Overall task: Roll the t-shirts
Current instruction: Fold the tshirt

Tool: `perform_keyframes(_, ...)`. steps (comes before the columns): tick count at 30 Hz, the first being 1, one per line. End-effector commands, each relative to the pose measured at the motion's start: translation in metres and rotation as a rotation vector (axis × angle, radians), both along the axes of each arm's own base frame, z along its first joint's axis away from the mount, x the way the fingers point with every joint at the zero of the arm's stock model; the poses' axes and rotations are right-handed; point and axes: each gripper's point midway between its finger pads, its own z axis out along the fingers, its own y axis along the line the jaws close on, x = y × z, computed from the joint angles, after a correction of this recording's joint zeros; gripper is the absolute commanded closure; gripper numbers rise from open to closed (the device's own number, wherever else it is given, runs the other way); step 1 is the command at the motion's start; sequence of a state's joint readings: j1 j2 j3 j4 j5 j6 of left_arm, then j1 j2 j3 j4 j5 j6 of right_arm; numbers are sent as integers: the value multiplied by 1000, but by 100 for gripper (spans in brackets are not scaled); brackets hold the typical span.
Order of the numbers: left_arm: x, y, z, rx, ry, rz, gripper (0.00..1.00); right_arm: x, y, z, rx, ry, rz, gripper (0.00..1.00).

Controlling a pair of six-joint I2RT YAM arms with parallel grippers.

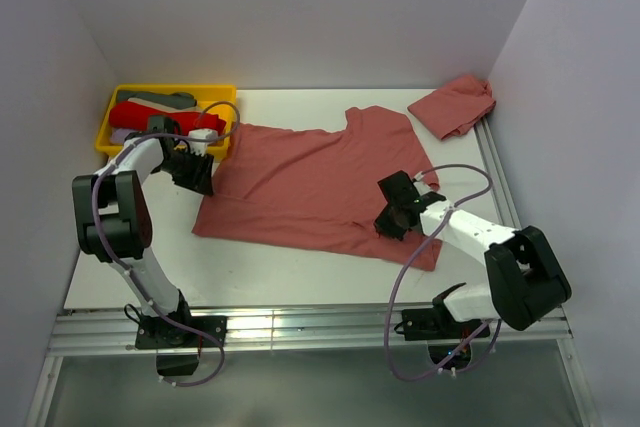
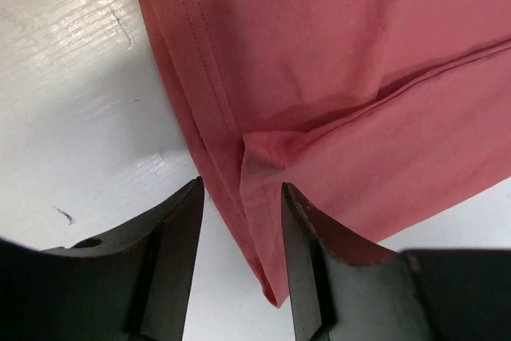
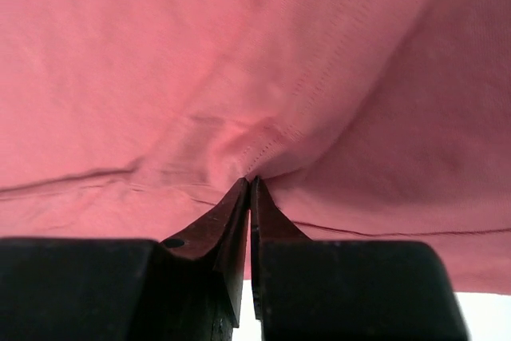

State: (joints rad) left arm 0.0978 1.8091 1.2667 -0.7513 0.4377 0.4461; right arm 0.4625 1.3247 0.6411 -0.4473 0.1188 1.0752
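Observation:
A dusty salmon-red t-shirt [image 1: 310,182] lies spread flat on the white table. My left gripper [image 1: 199,179] is at its left edge. In the left wrist view the left gripper [image 2: 242,197] is open, and a folded corner of the shirt [image 2: 359,77] lies between its fingers [image 2: 180,245], low over the table. My right gripper [image 1: 392,209] is on the shirt's right part. In the right wrist view the right gripper [image 3: 250,183] is shut on a pinched ridge of the shirt [image 3: 239,53].
A yellow tray [image 1: 108,117] at the back left holds red, grey and lavender shirts. Another salmon-red shirt [image 1: 455,105] lies bunched at the back right corner. White walls close the table on three sides. A metal rail [image 1: 300,327] runs along the near edge.

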Motion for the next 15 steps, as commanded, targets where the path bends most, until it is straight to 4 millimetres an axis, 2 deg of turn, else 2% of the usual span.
perform_keyframes(1,16,-6,8,-11,-47,-5,52,27,8,22,-19,-72,16,92)
perform_keyframes(4,17,-6,4,2,-44,-2,54,48,12,36,-33,-99,26,92)
perform_keyframes(6,16,-7,3,6,-42,-3,55,55,13,33,-48,-85,34,92)
perform_keyframes(7,16,-8,3,7,-43,-6,57,66,15,40,-48,-102,37,93)
perform_keyframes(9,18,-6,3,20,-47,-1,58,75,15,35,-65,-86,40,93)
perform_keyframes(11,18,-6,4,26,-54,-3,62,89,14,40,-79,-101,40,93)
perform_keyframes(12,19,-6,5,26,-56,-3,63,93,14,33,-89,-84,42,93)
perform_keyframes(13,19,-5,4,30,-56,-3,64,100,16,36,-87,-92,51,92)
perform_keyframes(15,19,-4,4,42,-57,2,65,107,14,31,-102,-80,47,78)
